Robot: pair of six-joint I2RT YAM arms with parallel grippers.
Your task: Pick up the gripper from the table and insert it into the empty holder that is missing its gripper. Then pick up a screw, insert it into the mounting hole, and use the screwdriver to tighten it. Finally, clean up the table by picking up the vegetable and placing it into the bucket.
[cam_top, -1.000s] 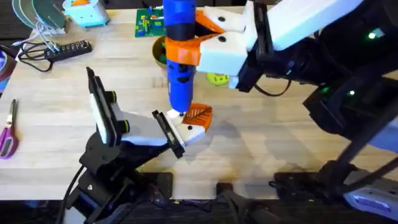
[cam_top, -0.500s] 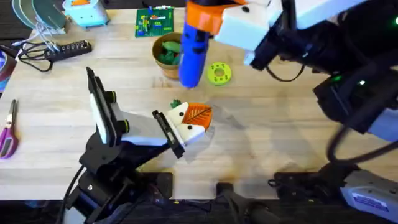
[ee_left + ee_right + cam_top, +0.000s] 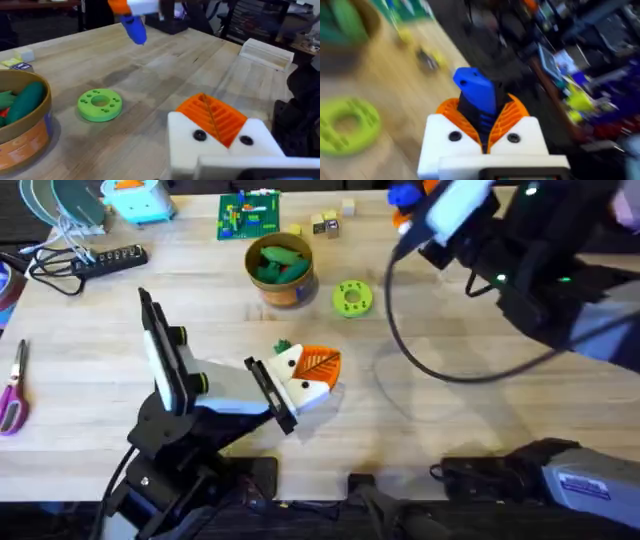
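Over the far right side of the light wooden table [image 3: 120,370], your right claw [image 3: 487,132] is squeezed shut on the blue pen-shaped screwdriver [image 3: 476,92], lifted high. Your left claw [image 3: 305,378] is held above the table near the middle, its orange ribbed pads [image 3: 212,117] pressed together with nothing between them. Just behind it lies the small dark green toy vegetable [image 3: 282,347]. Farther back stands the round orange-brown bucket [image 3: 283,285], holding bigger green toys, with a flat lime-green disc [image 3: 351,297] beside it.
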